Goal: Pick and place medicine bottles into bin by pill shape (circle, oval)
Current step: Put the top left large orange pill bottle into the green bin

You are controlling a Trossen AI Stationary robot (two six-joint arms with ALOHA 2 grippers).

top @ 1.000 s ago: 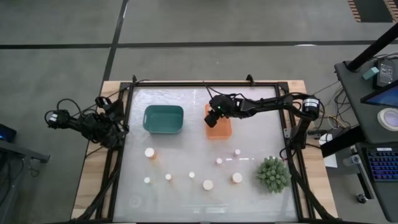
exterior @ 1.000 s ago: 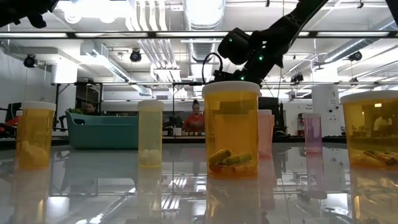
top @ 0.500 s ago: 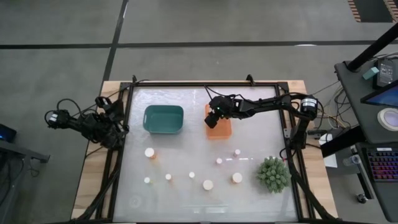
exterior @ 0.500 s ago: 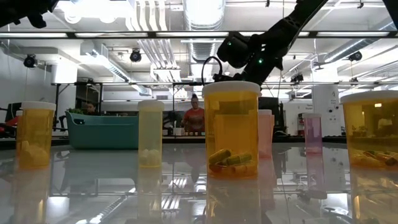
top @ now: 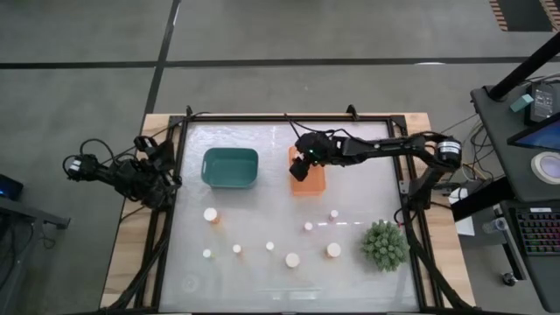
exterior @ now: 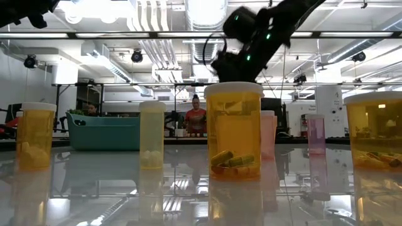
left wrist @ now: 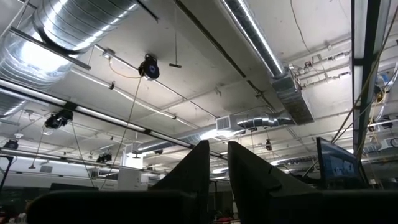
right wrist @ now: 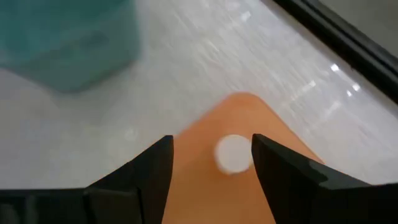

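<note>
Bottle [right wrist: 232,154] dropped, right tool [top: 302,164] higher

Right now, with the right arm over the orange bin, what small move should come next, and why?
Probably lift the right hand away from the orange bin. Its fingers are open, a white-capped bottle already lies in the bin below, and more bottles wait on the table.

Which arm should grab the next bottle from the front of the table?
Right, probably. The right gripper is open above the orange bin, with the bottles just in front. The left gripper is parked off the table's left edge.
</note>
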